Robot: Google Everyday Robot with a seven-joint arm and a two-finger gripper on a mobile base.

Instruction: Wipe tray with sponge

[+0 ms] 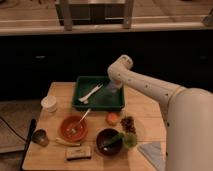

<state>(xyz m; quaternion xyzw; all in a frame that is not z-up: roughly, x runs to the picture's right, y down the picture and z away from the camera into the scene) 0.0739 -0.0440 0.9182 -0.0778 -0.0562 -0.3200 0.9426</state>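
Note:
The dark-green tray (82, 104) lies at the back middle of the wooden table, with white plastic cutlery (90, 93) resting in its left half. My gripper (112, 90) hangs from the white arm over the tray's right end, pointing down into it. A pale bluish-grey sponge (111, 88) sits at its tip, and the gripper is shut on it, well above the tray floor.
In front of the tray stand an orange bowl (74, 128) with a utensil, a dark bowl (107, 141), an orange fruit (113, 118) and a tan-and-dark block (78, 153). A white cup (49, 103) is at the left. My arm's body covers the table's right side.

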